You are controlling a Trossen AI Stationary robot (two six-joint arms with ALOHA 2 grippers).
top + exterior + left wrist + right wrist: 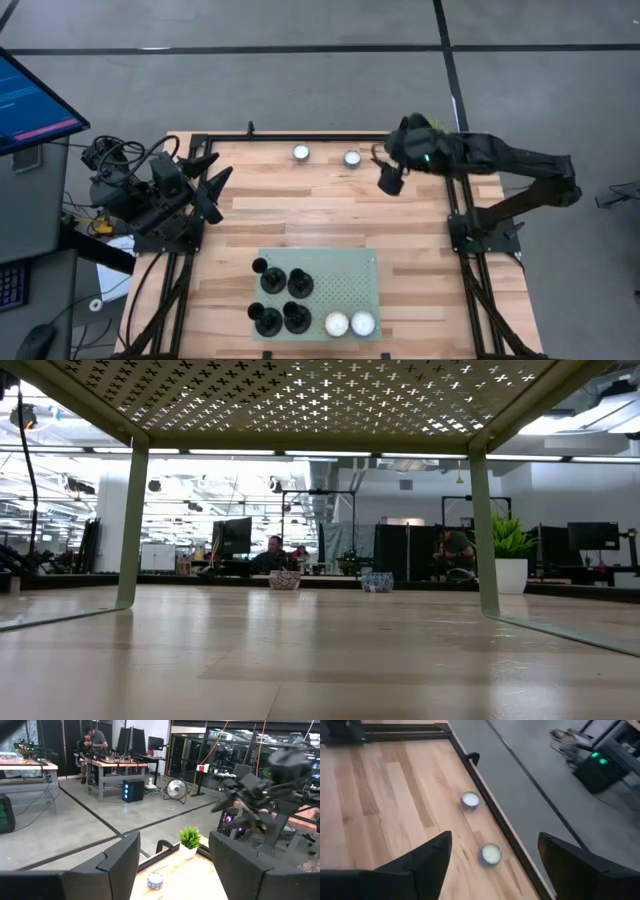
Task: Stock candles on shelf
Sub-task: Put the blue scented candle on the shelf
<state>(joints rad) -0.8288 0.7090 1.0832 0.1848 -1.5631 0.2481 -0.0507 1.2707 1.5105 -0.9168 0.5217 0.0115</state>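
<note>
The right tool (390, 180) hangs over the far right part of the counter (320, 215), its two dark fingers (422, 862) spread apart with nothing between them. Just beside it, toward the far edge, sits one tealight (352, 158), and a second tealight (301, 153) lies a little further along the same edge, the two apart from each other; in the right wrist view both show past the fingers, the nearer one (491, 853) and the farther one (470, 800) close to the black frame rail (485, 790) that borders the wood. The left tool (212, 180) waits at the left edge of the counter, its fingers (115, 865) also standing apart and empty. On the near side of the counter stands the pale green perforated shelf (345, 275), raised on thin legs (133, 525) as the low view shows from beneath. Two more tealights (349, 323) rest side by side, nearly touching, on its near right corner. Several black round objects (280, 298) crowd its left part; I cannot tell what they are. Beyond the counter, people sit at desks in the room (92, 742), and a small potted plant (190, 840) stands by the counter's edge.
</note>
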